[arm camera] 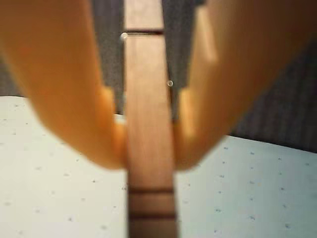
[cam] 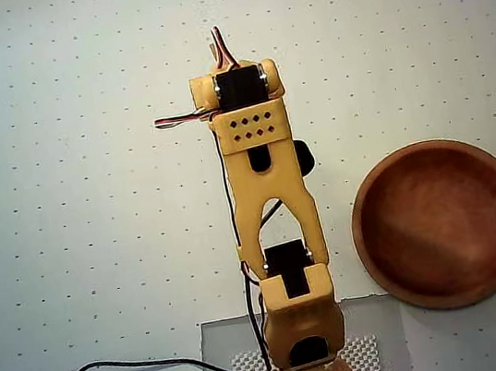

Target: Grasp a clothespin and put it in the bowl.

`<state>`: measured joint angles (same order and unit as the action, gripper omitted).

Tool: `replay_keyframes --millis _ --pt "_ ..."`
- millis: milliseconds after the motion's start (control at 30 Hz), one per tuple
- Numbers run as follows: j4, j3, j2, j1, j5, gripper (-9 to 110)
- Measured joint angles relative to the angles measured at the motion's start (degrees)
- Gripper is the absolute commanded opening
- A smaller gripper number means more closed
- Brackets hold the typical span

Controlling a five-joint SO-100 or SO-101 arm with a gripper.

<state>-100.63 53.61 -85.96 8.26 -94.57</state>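
One clothespin point(arm camera: 149, 144) is what you have between the gripper point(arm camera: 148, 148) fingers: in the wrist view the two orange fingers point(arm camera: 74, 99) press against its long sides, clamped on the wooden slat, which runs straight up the middle of the picture. Two dark grooves cross the slat below the fingertips, and another dark line crosses it near the top. The view is blurred — you cannot tell more of the clothespin than this one face. Behind it lies the pale dotted worktop point(arm camera: 49, 198), with a dark area beyond its far edge.

In the overhead view your arm point(cam: 266, 192) stretches from the base at the bottom edge up toward the middle of the worktop point(cam: 69, 175). The gripper itself is hidden under the wrist there; only a thin pale sliver at the arm's top end may be the clothespin, and you cannot tell for sure.

The bowl point(cam: 451, 290) sits to the right of the arm near the base, well apart from the arm's tip — its reddish-brown hollow holds nothing. A black cable point(cam: 89, 370) trails off to the lower left.
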Motion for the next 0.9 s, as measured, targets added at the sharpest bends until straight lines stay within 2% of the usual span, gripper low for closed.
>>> replay_keyframes --millis 267,533,900 --pt "0.00 16.52 -17.23 -4.22 0.70 -3" --pt "0.00 28.92 -26.10 -16.96 0.70 -3" --pt "0.00 31.46 -27.16 -32.78 0.70 -3"
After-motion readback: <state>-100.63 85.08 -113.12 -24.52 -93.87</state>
